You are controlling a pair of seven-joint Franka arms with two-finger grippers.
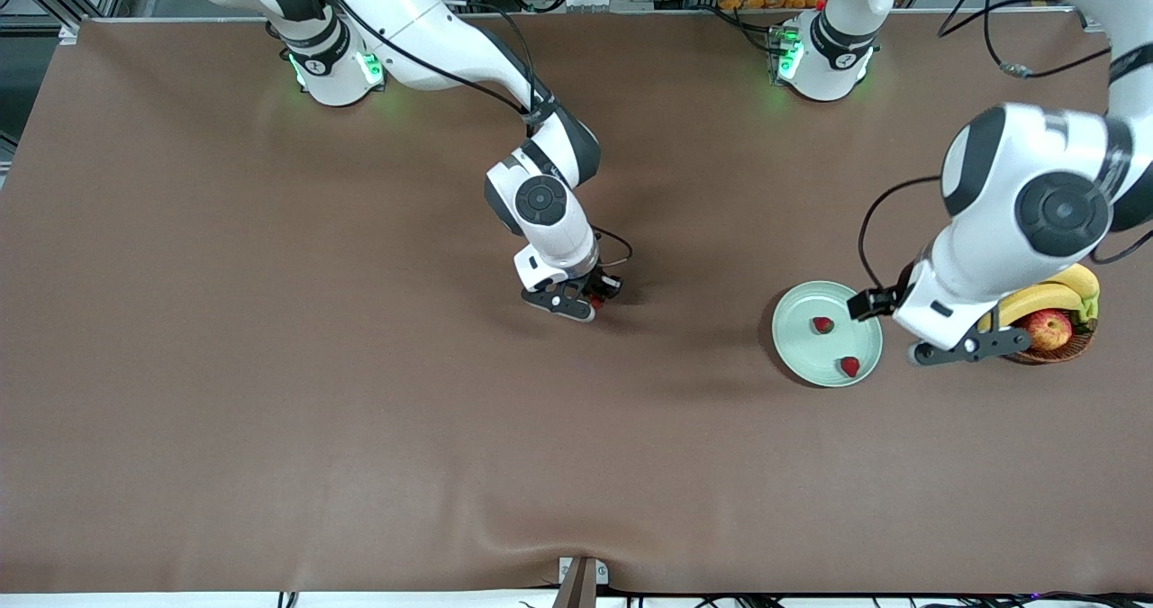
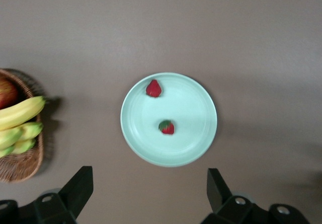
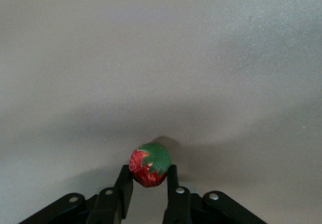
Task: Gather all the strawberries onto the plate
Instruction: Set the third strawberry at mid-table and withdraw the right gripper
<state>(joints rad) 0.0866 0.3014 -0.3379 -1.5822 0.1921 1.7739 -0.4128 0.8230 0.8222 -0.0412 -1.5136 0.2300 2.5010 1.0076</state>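
Right gripper clamped on third strawberry mid-tabletop, left gripper spread wide, empty, above plate holding two strawberries, toward the left arm's end.

A brown cloth covers the table. A wicker basket sits at the left arm's end of the table, holding yellow bananas and a red-yellow apple. The apple lies nearer the front camera than the bananas. Some bananas overhang the basket's rim.
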